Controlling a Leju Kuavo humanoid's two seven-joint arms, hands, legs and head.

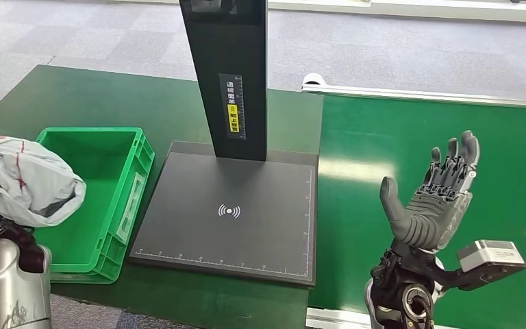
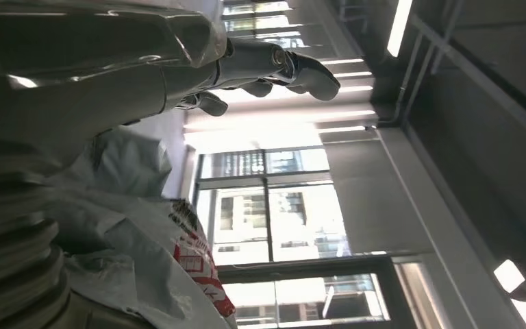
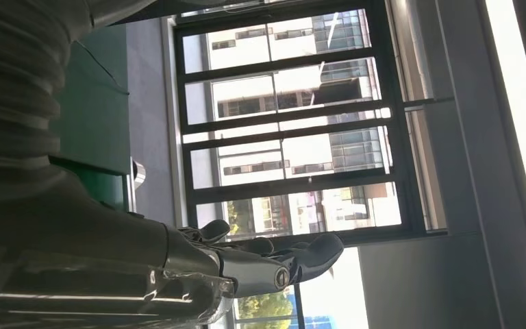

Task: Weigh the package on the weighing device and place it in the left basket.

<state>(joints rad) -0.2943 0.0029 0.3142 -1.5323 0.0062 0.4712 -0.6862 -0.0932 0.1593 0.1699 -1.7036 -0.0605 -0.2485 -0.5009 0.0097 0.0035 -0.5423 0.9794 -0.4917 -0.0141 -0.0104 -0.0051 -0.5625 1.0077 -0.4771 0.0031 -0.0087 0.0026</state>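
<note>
Resting in the left hand (image 2: 109, 75), the crumpled grey plastic package with red print (image 1: 31, 179) sits above the near left corner of the green plastic basket (image 1: 120, 199), the fingers open. Just right of the basket lies the flat black weighing device (image 1: 236, 212) with its upright black post (image 1: 233, 75). The right hand (image 1: 435, 199) is raised over the green table (image 1: 411, 144), palm up, fingers spread, holding nothing.

A: What am I seeing around the right hand (image 1: 433, 199)?
B: I've got a green belt (image 1: 383, 137) beneath it, a white rail (image 1: 424, 94) beyond its fingertips, and grey carpet (image 1: 383, 48) farther off.
</note>
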